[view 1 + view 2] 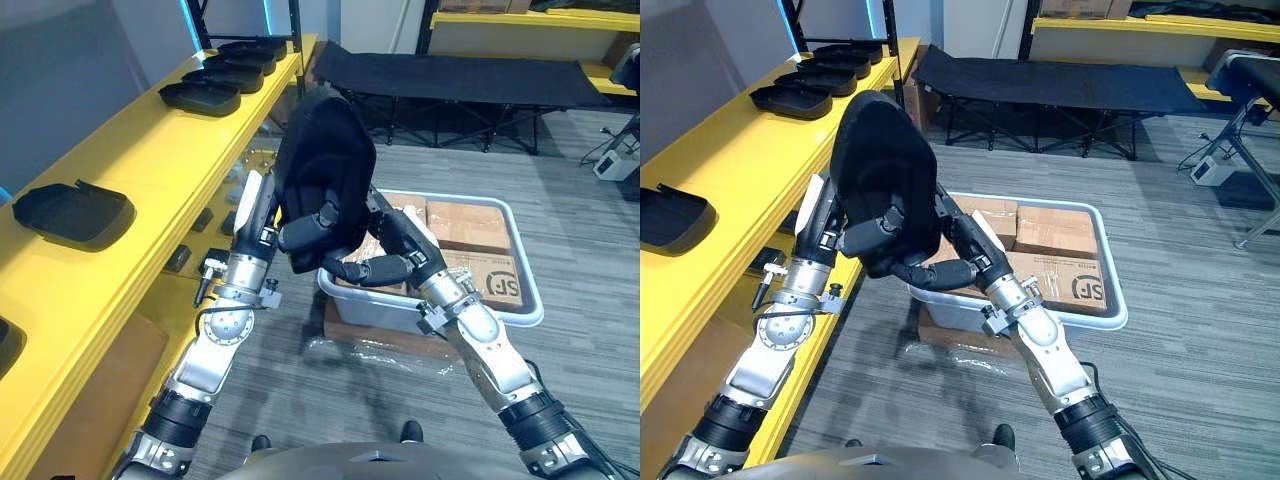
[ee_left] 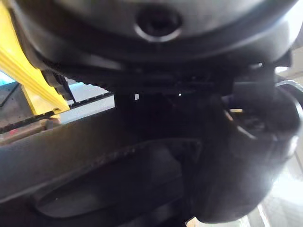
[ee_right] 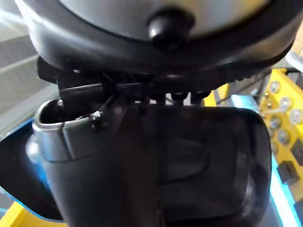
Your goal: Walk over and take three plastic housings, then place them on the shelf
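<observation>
Black plastic housing (image 1: 325, 160) is held upright by the left hand (image 1: 258, 215), fingers curled onto it, with the right hand open under it, beside the yellow shelf (image 1: 150, 150) where other housings (image 1: 200, 97) lie, so placing this one is judged outstanding.

Both arms were raised in front, elbows bent, forearms angled inward. Left hand (image 1: 256, 214) gripped the black housing (image 1: 325, 150) from the left, thumb curled across it. Right hand (image 1: 393, 246) was under its lower right edge, fingers spread.
</observation>
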### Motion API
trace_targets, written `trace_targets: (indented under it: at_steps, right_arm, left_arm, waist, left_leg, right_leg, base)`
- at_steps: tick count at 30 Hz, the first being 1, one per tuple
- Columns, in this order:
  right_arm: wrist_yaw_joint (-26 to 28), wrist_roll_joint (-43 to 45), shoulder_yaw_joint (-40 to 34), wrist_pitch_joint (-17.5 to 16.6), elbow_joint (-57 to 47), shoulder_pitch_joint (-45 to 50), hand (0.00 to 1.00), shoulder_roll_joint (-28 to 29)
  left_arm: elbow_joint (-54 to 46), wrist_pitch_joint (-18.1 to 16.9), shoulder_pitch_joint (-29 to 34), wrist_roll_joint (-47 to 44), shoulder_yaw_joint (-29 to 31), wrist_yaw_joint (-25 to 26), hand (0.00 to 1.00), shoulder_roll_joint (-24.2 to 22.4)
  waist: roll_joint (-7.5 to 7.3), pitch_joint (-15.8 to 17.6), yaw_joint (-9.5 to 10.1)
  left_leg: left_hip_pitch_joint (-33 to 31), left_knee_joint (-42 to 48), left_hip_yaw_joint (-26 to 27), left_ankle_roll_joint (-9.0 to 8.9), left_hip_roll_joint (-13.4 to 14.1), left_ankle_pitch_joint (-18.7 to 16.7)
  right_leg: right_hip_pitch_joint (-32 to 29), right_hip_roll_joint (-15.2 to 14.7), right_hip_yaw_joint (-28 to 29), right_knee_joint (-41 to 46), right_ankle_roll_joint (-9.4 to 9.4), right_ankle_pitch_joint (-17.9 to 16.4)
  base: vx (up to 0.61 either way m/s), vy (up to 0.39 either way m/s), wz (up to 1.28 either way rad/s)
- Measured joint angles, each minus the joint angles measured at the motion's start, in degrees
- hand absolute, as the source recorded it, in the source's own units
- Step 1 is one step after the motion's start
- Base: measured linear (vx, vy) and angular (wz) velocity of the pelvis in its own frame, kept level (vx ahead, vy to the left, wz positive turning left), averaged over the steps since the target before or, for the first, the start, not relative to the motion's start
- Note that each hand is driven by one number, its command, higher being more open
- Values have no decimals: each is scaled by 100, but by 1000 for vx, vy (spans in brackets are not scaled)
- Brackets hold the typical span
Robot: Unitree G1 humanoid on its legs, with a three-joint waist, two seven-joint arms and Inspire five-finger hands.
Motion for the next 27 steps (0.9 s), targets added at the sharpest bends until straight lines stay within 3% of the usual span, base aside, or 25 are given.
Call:
trace_targets:
  at_steps: [9, 19, 27]
  right_arm:
    - [495, -11, -408, 183, 30, 327, 100, 0]
    - [584, -249, -562, 255, 523, 398, 100, 3]
    - [548, -250, -563, 254, 634, 409, 100, 30]
  left_arm:
    - [-26, 2, -164, -586, 276, -654, 0, 291]
    - [-340, 0, -364, -1560, 685, -1124, 0, 404]
    - [-605, 1, -364, -1740, 730, -1655, 0, 402]
  waist:
    - [4, -3, -83]
    - [4, -5, -82]
    - [4, -5, -88]
  left_leg:
    - [3, 0, 59, -2, -1, -11]
    - [2, 0, 60, 2, -4, -24]
    - [15, 0, 43, 2, -4, -24]
  right_leg:
    - [-46, 0, 51, 1, 1, 4]
    - [-43, 0, 56, 2, 4, 6]
    - [-14, 0, 40, 1, 10, 0]
  base:
    - [-3, 2, -2]
    - [0, 0, 0]
    - [0, 0, 0]
